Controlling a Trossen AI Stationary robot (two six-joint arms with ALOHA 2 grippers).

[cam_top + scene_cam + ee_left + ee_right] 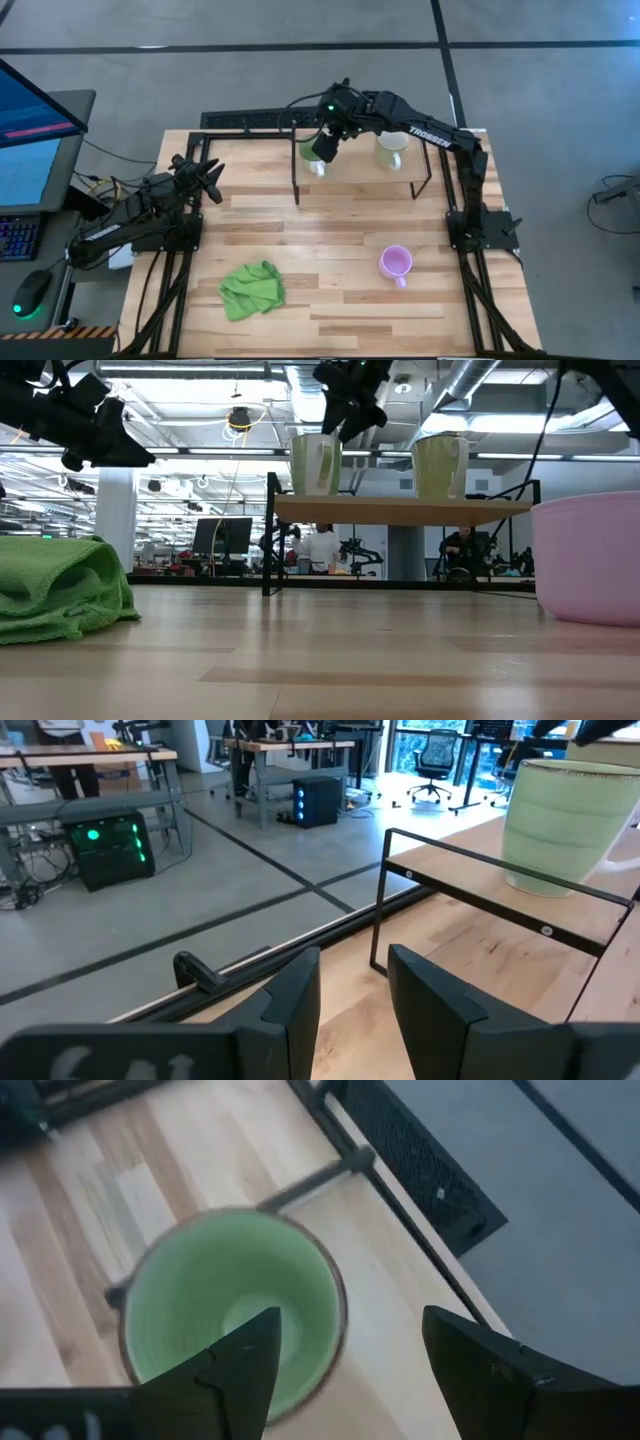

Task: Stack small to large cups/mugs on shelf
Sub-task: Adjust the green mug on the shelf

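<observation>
The shelf [360, 170] stands at the table's far side. The green mug [311, 156] stands upright on its left end, also in the low view [315, 463]. The cream mug [390, 150] stands upright on its right part [440, 465]. The lilac mug [395, 263] stands on the table at the near right. My right gripper [350, 1360] is open just above the green mug [230, 1310], one finger over its opening and one outside the rim, touching nothing that I can see. My left gripper [208, 180] is open and empty above the table's left part.
A crumpled green cloth [252, 290] lies on the table near the front left. The shelf's thin black legs [380, 900] stand between my left gripper and the mugs. A monitor [30, 130] and a keyboard stand off the table's left edge.
</observation>
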